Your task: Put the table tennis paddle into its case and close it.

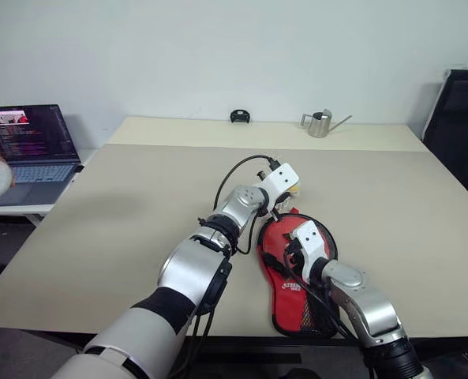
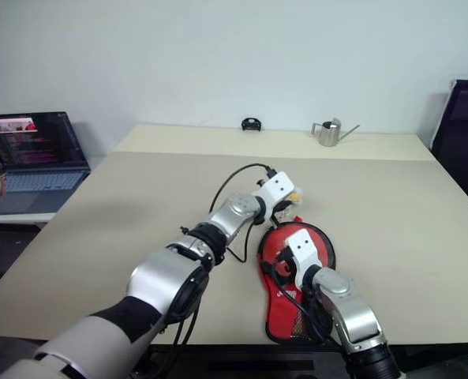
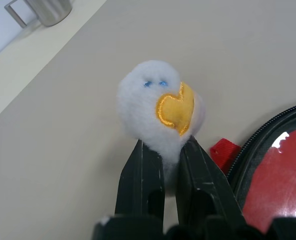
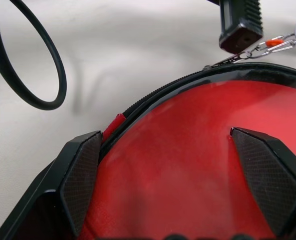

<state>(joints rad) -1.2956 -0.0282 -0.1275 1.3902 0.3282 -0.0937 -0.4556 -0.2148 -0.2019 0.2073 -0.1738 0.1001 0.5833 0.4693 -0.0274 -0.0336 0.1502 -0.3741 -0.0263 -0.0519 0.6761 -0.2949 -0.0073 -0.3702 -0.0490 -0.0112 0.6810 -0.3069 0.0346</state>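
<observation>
Two grippers are at work over the case [image 1: 297, 272], which lies on the table [image 1: 123, 205] close to its near edge, right of the middle. The left gripper [image 3: 163, 152] is clamped on a small white plush charm [image 3: 160, 102] with a yellow beak; in the right wrist view a short chain [image 4: 267, 46] runs from that charm toward the zipper [image 4: 157, 95], so the charm is judged to be the zipper pull. The right gripper [image 4: 170, 170] is held wide apart, its pads [image 4: 80, 180] hovering just over the red face of the case near its round end; whether they touch it cannot be told.

The paddle itself cannot be made out separately; a glossy red surface is glimpsed inside the zipper line in the left wrist view, so it is taken to be already inside. The closing step is judged to be in hand. Next, the pull would have to be drawn along the curved edge while the case is pinned flat.

The long axis of the case runs from the near edge toward the far edge, with the round head away from the robot and the narrow handle end toward it.
</observation>
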